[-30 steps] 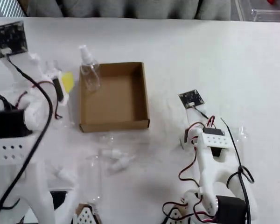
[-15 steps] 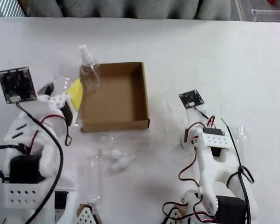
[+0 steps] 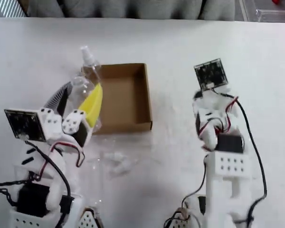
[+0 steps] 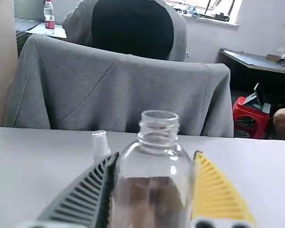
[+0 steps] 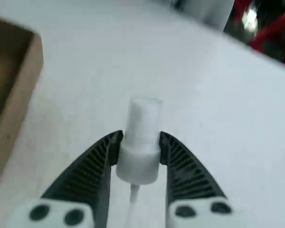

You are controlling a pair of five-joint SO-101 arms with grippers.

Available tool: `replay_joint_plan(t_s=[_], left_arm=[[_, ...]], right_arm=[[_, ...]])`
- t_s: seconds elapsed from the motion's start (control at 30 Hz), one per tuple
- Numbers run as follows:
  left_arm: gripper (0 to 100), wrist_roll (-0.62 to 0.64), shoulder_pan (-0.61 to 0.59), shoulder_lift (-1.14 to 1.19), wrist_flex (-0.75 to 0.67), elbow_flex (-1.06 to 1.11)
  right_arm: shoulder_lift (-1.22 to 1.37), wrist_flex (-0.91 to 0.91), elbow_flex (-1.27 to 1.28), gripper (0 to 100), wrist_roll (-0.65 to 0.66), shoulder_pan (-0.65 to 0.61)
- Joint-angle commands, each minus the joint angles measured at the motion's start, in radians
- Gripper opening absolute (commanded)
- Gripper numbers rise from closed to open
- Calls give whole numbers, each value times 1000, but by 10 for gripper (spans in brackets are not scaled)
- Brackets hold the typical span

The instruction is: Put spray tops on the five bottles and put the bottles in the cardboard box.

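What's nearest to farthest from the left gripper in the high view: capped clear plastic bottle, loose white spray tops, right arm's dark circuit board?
1. Capped clear plastic bottle: just beyond the left gripper, at the cardboard box's corner.
2. Loose white spray tops: on the table before the box.
3. Dark circuit board: on the right arm, past the box.

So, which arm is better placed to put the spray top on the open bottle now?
Right, probably. The right fingers hold a spray top upright, tube down; the left fingers grip the open-necked bottle upright, so it only needs to stay put.
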Motion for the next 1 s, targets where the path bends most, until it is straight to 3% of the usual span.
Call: replay_joint_plan(t_s=[0.0, 0.13, 0.3, 0.6, 0.73, 0.87, 0.97], left_arm=[[64, -2, 45, -94, -106, 71], [64, -2, 87, -196, -207, 181], [64, -8, 168, -305, -229, 267], [64, -35, 275, -334, -224, 354], [64, -121, 351, -334, -224, 379], [63, -123, 378, -334, -221, 393], [63, -123, 380, -334, -226, 420]], right_arm=[[-216, -81, -89, 15, -5, -71], [-340, -128, -175, 15, -120, -139], [-351, -137, -362, 15, -255, -193], [-321, -125, -667, 15, -293, -406], [-262, -12, -802, 15, -316, -447], [-245, 131, -873, 15, -439, -519], [-245, 182, -870, 15, -457, -561]])
